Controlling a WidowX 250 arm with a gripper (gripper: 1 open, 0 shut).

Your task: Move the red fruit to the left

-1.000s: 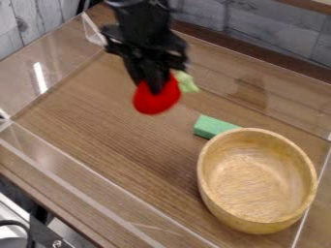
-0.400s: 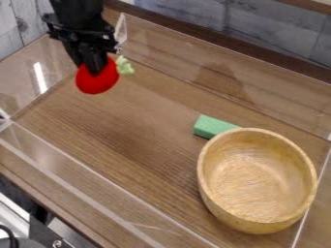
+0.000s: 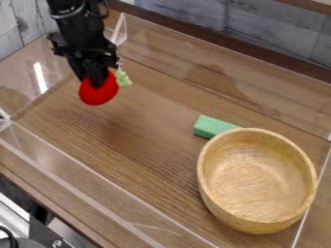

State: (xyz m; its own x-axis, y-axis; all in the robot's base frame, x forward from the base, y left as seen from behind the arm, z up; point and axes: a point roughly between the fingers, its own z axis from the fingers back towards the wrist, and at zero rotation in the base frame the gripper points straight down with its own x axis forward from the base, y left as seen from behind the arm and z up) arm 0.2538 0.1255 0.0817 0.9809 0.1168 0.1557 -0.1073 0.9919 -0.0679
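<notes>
Gripping the red fruit [image 3: 97,91] at the upper left of the frame, the black gripper [image 3: 93,77] points straight down, its jaws clamped on the fruit's top.

Nearest, along the bottom edge, a clear low wall [image 3: 116,208] borders the wooden tabletop [image 3: 130,145]; the wooden bowl [image 3: 256,180] sits at lower right, close to the right edge. Just beyond the bowl lies the flat mint-green block [image 3: 215,126], near its rim, though whether they touch cannot be told. A broad stretch of bare wood lies between bowl and fruit, across the centre and lower left. Farther back, the fruit, green tip toward the right, hangs low over the wood near the left wall; contact with the surface cannot be told.
</notes>
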